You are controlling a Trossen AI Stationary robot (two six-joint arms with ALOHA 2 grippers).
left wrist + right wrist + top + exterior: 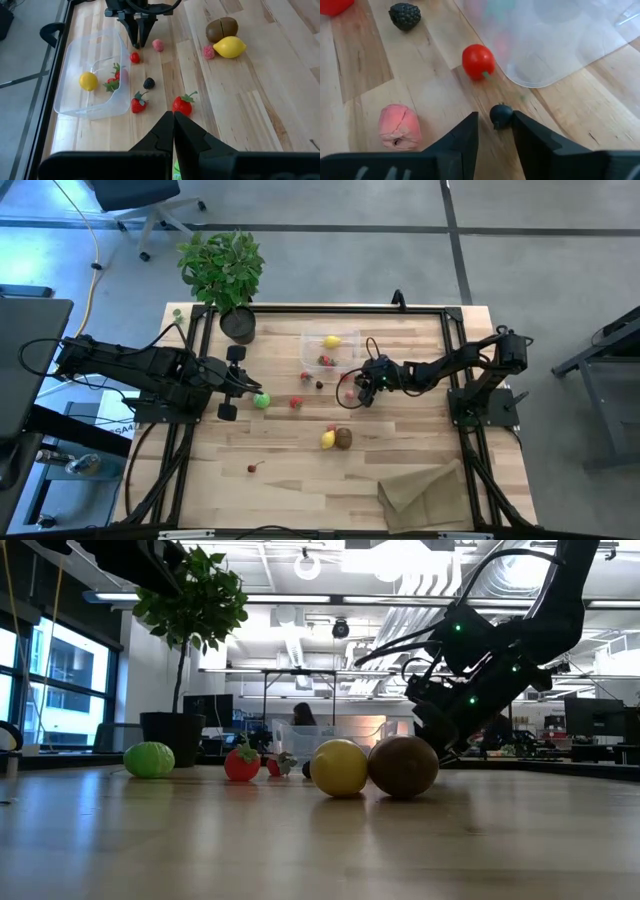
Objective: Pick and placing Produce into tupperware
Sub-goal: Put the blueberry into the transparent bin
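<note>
The clear tupperware (330, 350) holds a yellow lemon (88, 81) and a strawberry (116, 77). My right gripper (495, 131) is low over the wood by the tupperware's near corner (540, 75), open, with a tiny dark berry (500, 115) between its fingertips. A red cherry (478, 61), a pink raspberry (399, 126) and a blackberry (405, 16) lie close by. On the table farther off rest a lime (261, 401), a second lemon (327, 439) and a kiwi (343, 437). My left gripper (250, 387) hangs shut above the lime. My right gripper slants down from the table's right, its fingers standing on either side of the tiny dark berry (500, 115), which rests on the wood. The berry lies close against one finger (530, 140); whether that finger touches it I cannot tell.
A potted plant (225, 275) stands at the far left corner. A brown cloth lies at the near right. Two strawberries (182, 105) (138, 104) and a lone red berry (252, 468) lie on the bare wood between the arms.
</note>
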